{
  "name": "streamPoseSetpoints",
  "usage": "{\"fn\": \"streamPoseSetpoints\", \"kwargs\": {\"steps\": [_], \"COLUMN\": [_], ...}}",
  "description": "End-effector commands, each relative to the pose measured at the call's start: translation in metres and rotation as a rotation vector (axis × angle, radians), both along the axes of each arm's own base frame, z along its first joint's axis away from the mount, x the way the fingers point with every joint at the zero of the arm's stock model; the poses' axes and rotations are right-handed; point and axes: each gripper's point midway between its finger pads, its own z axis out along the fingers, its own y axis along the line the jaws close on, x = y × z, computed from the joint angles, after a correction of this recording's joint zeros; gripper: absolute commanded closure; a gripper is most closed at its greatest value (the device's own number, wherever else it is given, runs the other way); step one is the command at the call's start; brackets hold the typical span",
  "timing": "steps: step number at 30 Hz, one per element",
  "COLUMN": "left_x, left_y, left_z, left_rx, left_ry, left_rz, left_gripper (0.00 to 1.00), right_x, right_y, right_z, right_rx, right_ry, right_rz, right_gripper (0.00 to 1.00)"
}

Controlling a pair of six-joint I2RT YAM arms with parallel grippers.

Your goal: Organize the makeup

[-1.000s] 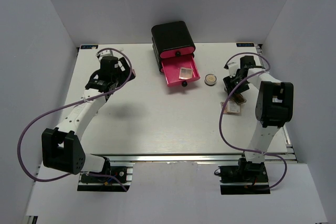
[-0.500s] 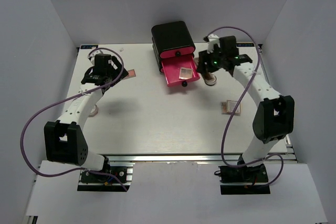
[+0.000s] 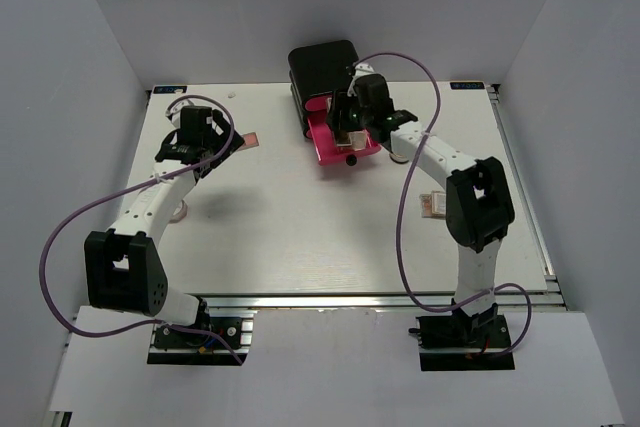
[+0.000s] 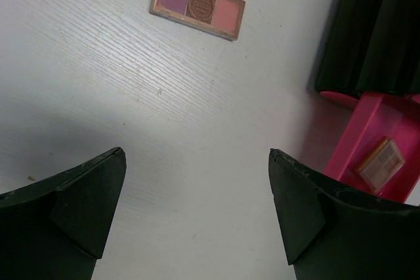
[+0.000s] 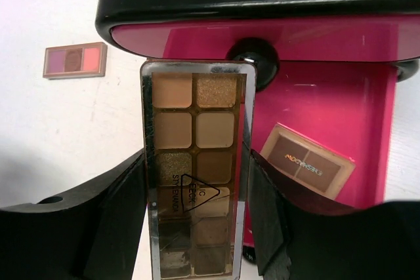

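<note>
My right gripper (image 5: 197, 221) is shut on a long brown rectangular palette (image 5: 193, 129) and holds it upright over the open pink drawer (image 5: 328, 109), in front of the drawer knob. A tan square palette (image 5: 308, 168) lies in that drawer. In the top view the right gripper (image 3: 347, 127) hovers over the drawer (image 3: 325, 147). My left gripper (image 4: 197, 162) is open and empty above bare table. A small pink-and-purple palette (image 4: 197, 3) lies ahead of it, also in the top view (image 3: 250, 139). A round gold compact (image 3: 400, 154) sits right of the drawer, partly hidden by my arm.
The black box (image 3: 325, 67) with pink drawers stands at the back middle, with its middle drawer pulled out. A flat square palette (image 3: 436, 205) lies at the right. A small round object (image 3: 180, 212) lies under the left arm. White walls enclose the table.
My right gripper has swung left from the table's right side to above the open drawer, carrying the brown palette. My left gripper moved back and left a little, then stayed still.
</note>
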Motion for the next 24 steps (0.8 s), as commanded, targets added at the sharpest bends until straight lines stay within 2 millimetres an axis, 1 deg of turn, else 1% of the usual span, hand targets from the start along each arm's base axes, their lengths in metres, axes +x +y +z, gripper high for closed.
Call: {"fn": "streamPoseSetpoints", "kwargs": {"steps": [1,5,6,7,8,11,13,18,20,21,22,24], "left_x": [-0.003,-0.001,-0.001,0.000,0.001,0.004,0.007,0.010,0.010,0.010,0.010,0.009], "left_y": [0.002,0.002,0.002,0.003,0.003,0.001,-0.001,-0.002,-0.002,-0.002,-0.002,-0.001], "left_z": [0.013,0.011,0.011,0.010,0.009,0.006,0.005,0.004,0.003,0.003,0.002,0.000], "left_rx": [-0.018,-0.013,-0.011,-0.011,-0.010,-0.014,-0.022,-0.026,-0.024,-0.023,-0.022,-0.020], "left_ry": [-0.043,-0.031,-0.030,-0.028,-0.025,-0.016,-0.013,-0.012,-0.010,-0.008,-0.007,-0.002], "left_rz": [0.007,0.001,0.000,0.002,0.001,-0.003,-0.008,-0.011,-0.012,-0.013,-0.014,-0.013], "left_gripper": [0.02,0.02,0.02,0.02,0.02,0.02,0.02,0.02,0.02,0.02,0.02,0.02], "right_x": [0.016,0.011,0.009,0.009,0.008,0.007,0.007,0.011,0.013,0.013,0.013,0.012], "right_y": [0.018,0.029,0.029,0.029,0.029,0.025,0.022,0.019,0.019,0.019,0.020,0.021], "right_z": [0.041,0.025,0.017,0.015,0.013,-0.003,-0.013,-0.020,-0.019,-0.022,-0.024,-0.027], "right_rx": [0.075,0.031,0.015,0.008,-0.001,-0.039,-0.071,-0.093,-0.096,-0.101,-0.106,-0.112], "right_ry": [-0.168,-0.191,-0.185,-0.194,-0.200,-0.189,-0.187,-0.211,-0.221,-0.217,-0.217,-0.213], "right_rz": [-0.036,-0.009,-0.006,-0.009,-0.006,-0.005,-0.004,-0.015,-0.016,-0.012,-0.007,0.007], "right_gripper": [1.00,1.00,1.00,0.98,0.91,0.77,0.75,0.72,0.60,0.54,0.37,0.27]}}
